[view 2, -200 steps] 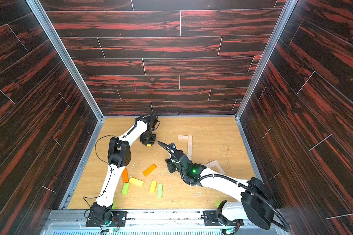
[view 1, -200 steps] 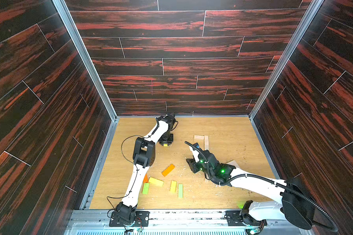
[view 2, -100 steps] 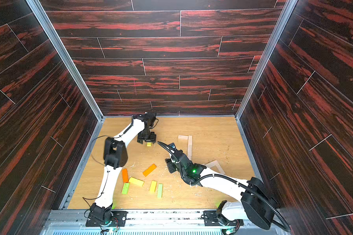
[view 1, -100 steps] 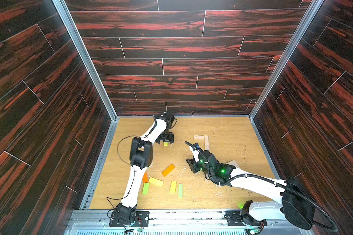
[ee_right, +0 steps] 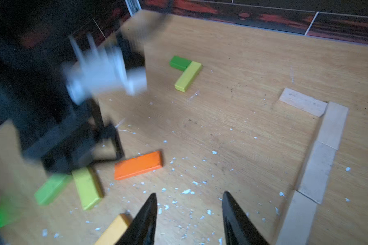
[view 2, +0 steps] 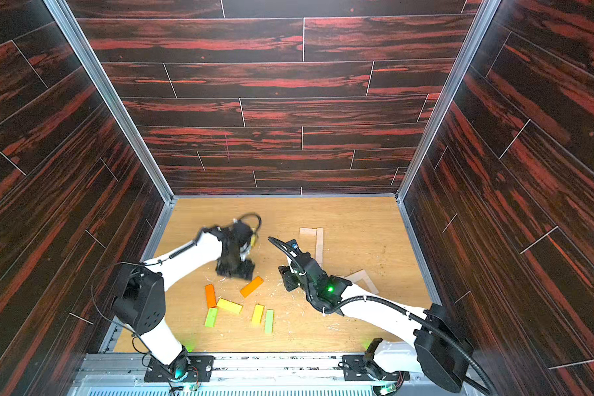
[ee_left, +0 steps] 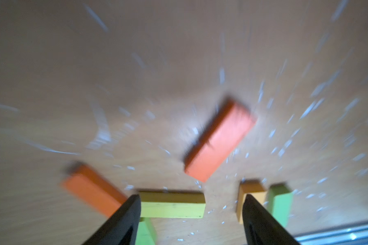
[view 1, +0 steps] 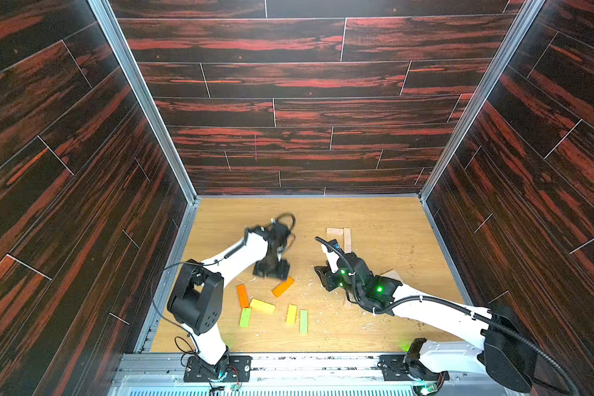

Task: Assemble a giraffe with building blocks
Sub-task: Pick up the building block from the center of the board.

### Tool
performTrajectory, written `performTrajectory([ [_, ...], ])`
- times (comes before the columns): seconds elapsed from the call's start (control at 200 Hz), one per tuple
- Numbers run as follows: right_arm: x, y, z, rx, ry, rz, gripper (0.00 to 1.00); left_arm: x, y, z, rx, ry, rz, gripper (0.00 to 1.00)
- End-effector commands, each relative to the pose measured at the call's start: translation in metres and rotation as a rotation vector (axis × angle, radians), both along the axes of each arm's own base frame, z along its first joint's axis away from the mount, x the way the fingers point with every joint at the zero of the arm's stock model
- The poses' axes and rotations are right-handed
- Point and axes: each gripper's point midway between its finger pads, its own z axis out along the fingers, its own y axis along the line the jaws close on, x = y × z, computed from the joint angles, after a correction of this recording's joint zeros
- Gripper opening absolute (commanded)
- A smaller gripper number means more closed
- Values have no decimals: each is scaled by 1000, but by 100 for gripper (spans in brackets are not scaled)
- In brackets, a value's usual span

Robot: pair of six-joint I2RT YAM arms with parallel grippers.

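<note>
Several coloured building blocks lie loose near the front: an orange one point(view 1: 283, 286) point(ee_left: 219, 142) point(ee_right: 138, 165), a second orange one point(view 1: 243, 296), a yellow one point(view 1: 262, 306) point(ee_left: 172, 204), and green ones point(view 1: 245, 317) point(view 1: 303, 321). My left gripper point(view 1: 271, 269) point(ee_left: 191, 198) hovers open and empty just behind them, blurred. A green point(ee_right: 180, 63) and a yellow-green block point(ee_right: 188, 76) form an L at the back. Pale planks point(view 1: 347, 240) point(ee_right: 317, 171) lie in a line at the right. My right gripper point(view 1: 324, 277) point(ee_right: 189, 193) is open and empty over bare floor.
White chips litter the wooden floor point(view 1: 384, 219). Dark panelled walls point(view 1: 288, 113) enclose the floor on three sides, and a metal rail point(view 1: 306, 363) runs along the front. Another pale plank point(view 1: 393, 274) lies beside the right arm.
My left gripper opened, left the yellow-green block beside the green one at the back, and swung toward the front over the coloured blocks. The right arm has not moved.
</note>
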Motion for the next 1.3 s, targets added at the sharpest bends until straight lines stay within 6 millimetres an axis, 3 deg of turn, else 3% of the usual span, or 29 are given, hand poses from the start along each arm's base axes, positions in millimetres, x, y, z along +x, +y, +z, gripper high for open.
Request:
performTrajectory([
  [0.0, -15, 2, -6, 23, 45, 22, 50, 6, -13, 6, -89, -77, -21, 79],
  [0.356, -28, 3, -19, 15, 94, 16, 50, 2, -31, -14, -137, -23, -82, 77],
  [0.641, -26, 2, -22, 1, 91, 6, 51, -11, -28, -43, -71, 61, -114, 69],
  [0.952, -24, 0, -23, -12, 81, 0, 51, -9, -16, -50, 17, 58, -109, 43],
  [1.293, -21, -5, -12, -20, 42, -16, 51, 16, -18, -24, 46, -30, -19, 19],
])
